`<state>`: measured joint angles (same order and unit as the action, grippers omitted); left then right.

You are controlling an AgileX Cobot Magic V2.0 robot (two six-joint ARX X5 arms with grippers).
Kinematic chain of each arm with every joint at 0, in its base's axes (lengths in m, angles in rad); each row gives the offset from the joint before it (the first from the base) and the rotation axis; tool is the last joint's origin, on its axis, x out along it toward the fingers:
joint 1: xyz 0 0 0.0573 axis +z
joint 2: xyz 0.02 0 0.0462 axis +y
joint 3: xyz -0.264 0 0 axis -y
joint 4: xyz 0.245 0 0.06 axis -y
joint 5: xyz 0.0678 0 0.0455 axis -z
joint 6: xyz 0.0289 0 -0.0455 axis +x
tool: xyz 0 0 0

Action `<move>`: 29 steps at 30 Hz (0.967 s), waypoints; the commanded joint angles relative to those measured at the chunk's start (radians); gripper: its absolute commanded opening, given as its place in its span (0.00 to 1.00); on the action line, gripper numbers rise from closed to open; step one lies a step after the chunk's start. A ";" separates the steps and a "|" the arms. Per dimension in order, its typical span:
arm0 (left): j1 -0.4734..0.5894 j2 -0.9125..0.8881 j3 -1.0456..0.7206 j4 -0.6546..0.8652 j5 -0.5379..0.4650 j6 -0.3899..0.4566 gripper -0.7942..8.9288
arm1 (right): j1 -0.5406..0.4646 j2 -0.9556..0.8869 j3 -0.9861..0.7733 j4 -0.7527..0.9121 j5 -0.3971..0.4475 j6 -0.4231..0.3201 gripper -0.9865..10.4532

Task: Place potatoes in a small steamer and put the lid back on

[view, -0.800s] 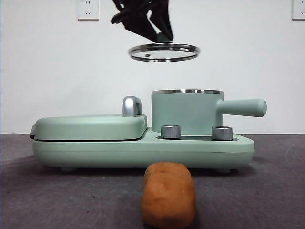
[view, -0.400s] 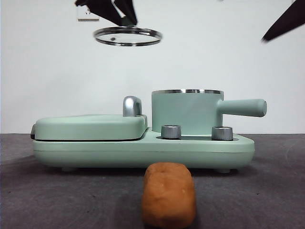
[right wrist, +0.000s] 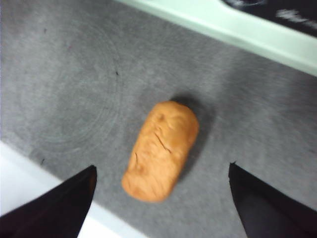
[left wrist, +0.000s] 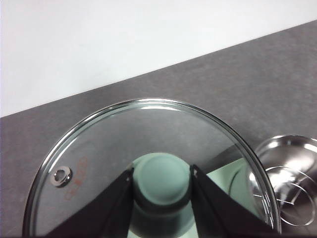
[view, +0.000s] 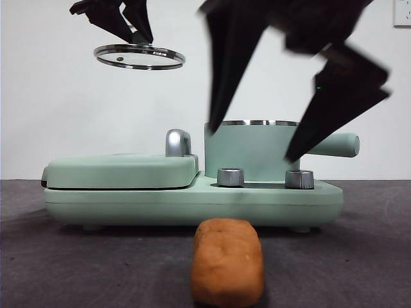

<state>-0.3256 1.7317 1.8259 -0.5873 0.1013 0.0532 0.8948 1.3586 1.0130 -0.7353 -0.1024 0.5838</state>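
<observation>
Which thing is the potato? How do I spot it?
Find the mint-green cooker on the dark table. On the table in front of it, apart from it, lies the potato. It is the only orange-brown, bumpy, loaf-shaped lump; everything nearby is green or steel.

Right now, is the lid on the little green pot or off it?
Off. The left hand holds the glass lid up in the air, away from the pot.

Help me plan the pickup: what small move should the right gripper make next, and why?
Probably lower the right gripper straight onto the potato. Its jaws are open and hover above the potato, which lies untouched on the table, while the left gripper holds the lid clear of the uncovered steamer.
</observation>
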 commanded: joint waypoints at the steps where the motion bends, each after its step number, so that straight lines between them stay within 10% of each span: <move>1: 0.010 -0.006 0.032 0.027 -0.001 0.006 0.20 | 0.026 0.079 0.033 0.020 0.006 0.033 0.46; 15: 0.046 -0.006 0.032 0.027 0.000 -0.012 0.20 | 0.071 0.303 0.042 0.061 0.006 0.038 0.46; 20: 0.047 -0.006 0.032 0.027 0.000 -0.012 0.20 | 0.071 0.322 0.042 0.063 0.006 0.037 0.25; 29: 0.051 -0.006 0.032 0.026 0.000 -0.012 0.20 | 0.045 0.318 0.074 0.023 -0.060 0.023 0.24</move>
<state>-0.2745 1.7317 1.8259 -0.5880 0.1017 0.0483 0.9337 1.6577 1.0588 -0.7147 -0.1555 0.6094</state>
